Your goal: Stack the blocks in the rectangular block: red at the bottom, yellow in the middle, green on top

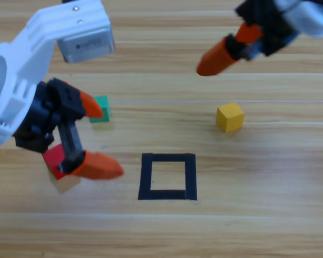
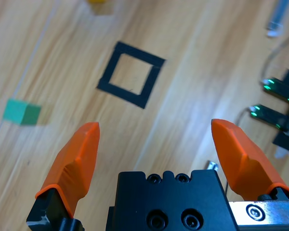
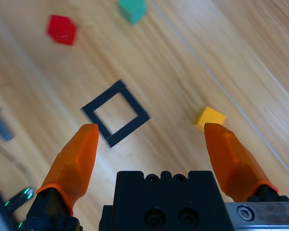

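Red cube (image 1: 54, 157) under left claw (image 1: 97, 137), jaws spread, nothing pinched: centre, drop straight, then squeeze. Right claw (image 3: 151, 139) spread, waiting above yellow cube (image 1: 229, 116). Black frame (image 1: 167, 158) unfilled.

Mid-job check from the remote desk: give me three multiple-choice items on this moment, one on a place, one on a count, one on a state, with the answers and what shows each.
1. Where is the red cube?
A. Inside the tape frame
B. Left of the frame, under the left gripper
C. Beside the yellow cube

2. How many cubes lie inside the frame?
A. None
B. One
C. Two

3. How do the left gripper's fingers stand?
A. Shut on the red cube
B. Shut on nothing
C. Spread open

Answers:
1. B: the red cube sits left of the tape frame, partly hidden under the left gripper.
2. A: bare wood shows inside the frame; the green cube and yellow cube lie outside it.
3. C: the left wrist view shows both fingers wide apart with nothing between them.

The right gripper waits at the upper right, open.
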{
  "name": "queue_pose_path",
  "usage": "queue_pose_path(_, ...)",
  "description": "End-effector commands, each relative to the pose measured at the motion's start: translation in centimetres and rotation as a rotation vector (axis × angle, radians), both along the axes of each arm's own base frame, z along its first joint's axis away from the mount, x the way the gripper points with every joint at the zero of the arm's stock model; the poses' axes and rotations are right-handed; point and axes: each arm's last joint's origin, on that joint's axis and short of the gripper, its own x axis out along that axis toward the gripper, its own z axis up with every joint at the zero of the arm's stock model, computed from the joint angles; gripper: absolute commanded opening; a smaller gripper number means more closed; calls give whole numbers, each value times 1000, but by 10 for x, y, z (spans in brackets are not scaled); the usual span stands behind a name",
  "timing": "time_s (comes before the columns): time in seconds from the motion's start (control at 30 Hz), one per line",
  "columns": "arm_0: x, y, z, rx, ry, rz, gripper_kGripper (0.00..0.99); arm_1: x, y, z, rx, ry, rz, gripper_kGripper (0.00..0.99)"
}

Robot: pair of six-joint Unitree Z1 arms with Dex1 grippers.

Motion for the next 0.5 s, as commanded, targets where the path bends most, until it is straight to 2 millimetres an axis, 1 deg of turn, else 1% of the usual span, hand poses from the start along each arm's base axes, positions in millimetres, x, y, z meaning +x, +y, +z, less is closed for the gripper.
queue_pose_path(0.03,7,0,-9,1,0,307,990,48,44,-69,-83,191,-64,966)
queue_pose_path(0.13,6,14,-8,-73,8,591,990,66,49,-79,-131,142,-208,968)
queue_pose_path(0.27,3,36,-15,-160,83,875,990,83,58,-99,-192,105,-336,969)
queue_pose_path(0.37,2,46,-19,-216,134,1004,990,93,60,-108,-247,32,-459,971)
queue_pose_path(0.5,9,47,-24,-251,177,1135,990,102,65,-123,-283,7,-514,969)
